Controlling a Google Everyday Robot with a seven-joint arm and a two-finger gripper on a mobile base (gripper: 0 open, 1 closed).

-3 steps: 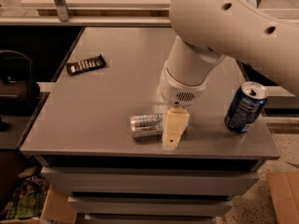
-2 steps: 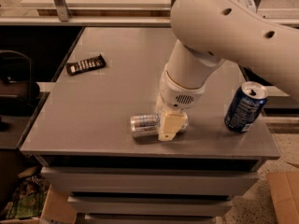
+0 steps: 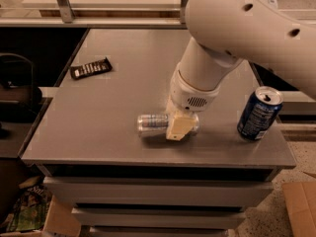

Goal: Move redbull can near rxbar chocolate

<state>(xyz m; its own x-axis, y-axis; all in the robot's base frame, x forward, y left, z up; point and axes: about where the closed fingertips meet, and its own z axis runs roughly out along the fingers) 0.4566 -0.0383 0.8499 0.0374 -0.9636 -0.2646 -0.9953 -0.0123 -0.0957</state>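
The redbull can point(image 3: 152, 123) lies on its side near the front edge of the grey table point(image 3: 98, 112), silver with blue and red markings. My gripper point(image 3: 179, 124) is down over the can's right half, and its cream-coloured tip covers that part of the can. The rxbar chocolate point(image 3: 90, 68), a flat dark bar with white lettering, lies far off at the table's back left, well apart from the can and the gripper.
A wider dark-blue soda can point(image 3: 259, 113) stands upright at the table's front right, close to my arm point(image 3: 237, 28). A cardboard box point(image 3: 301, 206) lies on the floor at the lower right. Dark furniture stands to the left of the table.
The gripper's cream tip has closed in on the redbull can. The can has shifted slightly; the bar and the soda can have stayed where they were.
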